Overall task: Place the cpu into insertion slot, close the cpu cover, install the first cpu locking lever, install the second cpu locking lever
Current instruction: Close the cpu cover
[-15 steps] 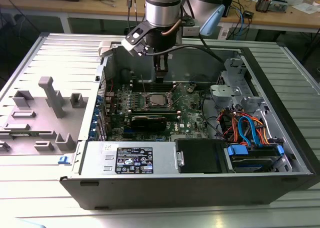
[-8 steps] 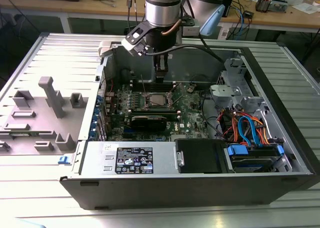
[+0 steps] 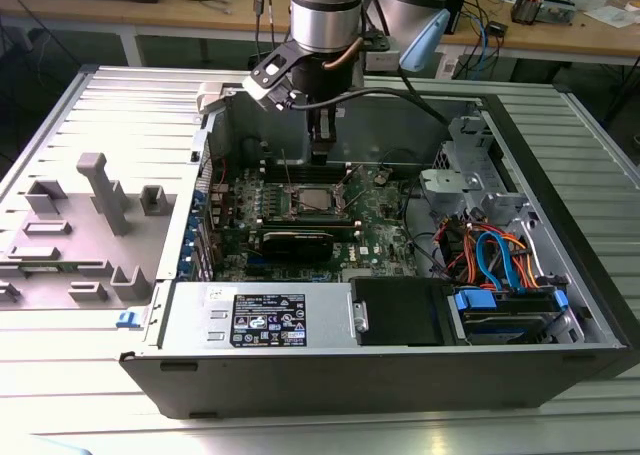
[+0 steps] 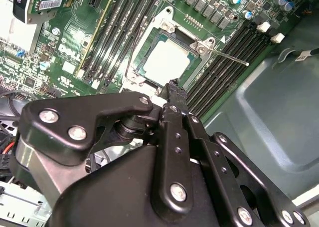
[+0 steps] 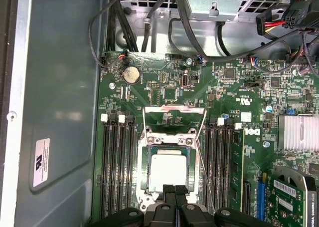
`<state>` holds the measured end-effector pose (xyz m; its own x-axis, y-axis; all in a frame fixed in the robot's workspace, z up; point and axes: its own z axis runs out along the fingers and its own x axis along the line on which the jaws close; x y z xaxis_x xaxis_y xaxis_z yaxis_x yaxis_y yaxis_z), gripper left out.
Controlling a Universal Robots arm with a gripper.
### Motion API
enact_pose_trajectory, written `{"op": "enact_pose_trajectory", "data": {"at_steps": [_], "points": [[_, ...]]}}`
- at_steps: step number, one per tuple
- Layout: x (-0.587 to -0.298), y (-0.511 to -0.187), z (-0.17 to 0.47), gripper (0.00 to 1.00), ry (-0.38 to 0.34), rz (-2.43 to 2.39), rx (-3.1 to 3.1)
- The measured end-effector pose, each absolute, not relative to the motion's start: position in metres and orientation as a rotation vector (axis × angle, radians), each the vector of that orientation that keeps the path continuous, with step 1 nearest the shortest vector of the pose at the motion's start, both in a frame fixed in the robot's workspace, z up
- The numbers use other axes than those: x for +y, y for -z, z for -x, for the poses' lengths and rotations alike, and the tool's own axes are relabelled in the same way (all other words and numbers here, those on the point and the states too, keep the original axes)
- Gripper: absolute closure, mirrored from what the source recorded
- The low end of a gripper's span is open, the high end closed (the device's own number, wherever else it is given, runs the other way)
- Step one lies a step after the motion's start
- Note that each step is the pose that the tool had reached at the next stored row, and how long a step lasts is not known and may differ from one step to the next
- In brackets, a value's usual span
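Observation:
The cpu (image 5: 168, 169) lies flat in the insertion slot (image 5: 146, 179) on the green motherboard (image 5: 164, 90); its silver top shows in both wrist views (image 4: 167, 60). The cpu cover (image 5: 168, 141) stands open beside it as a metal frame. A thin locking lever (image 4: 229, 57) sticks out sideways from the socket, and another wire lever (image 5: 205, 182) runs along its side. My gripper (image 5: 174, 188) hovers just above the socket's edge, shut with nothing between the fingers. In the exterior view the gripper (image 3: 320, 155) hangs over the cpu (image 3: 318, 200) inside the open computer case.
Long black memory slots (image 5: 117, 172) flank the socket on both sides. A graphics card (image 3: 297, 243) lies in front of it, a silver-grey power supply (image 3: 300, 317) nearer still. Drive cables (image 3: 490, 255) fill the exterior view's right. A grey fixture tray (image 3: 85, 230) lies outside the case.

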<state>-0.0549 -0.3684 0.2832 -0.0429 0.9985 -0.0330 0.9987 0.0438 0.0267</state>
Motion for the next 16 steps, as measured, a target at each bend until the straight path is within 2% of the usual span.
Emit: {"op": "enact_pose_trajectory", "data": {"at_steps": [16], "points": [[-0.368, -0.283, -0.01, 0.89, 0.015, -2.147, 2.242]]}}
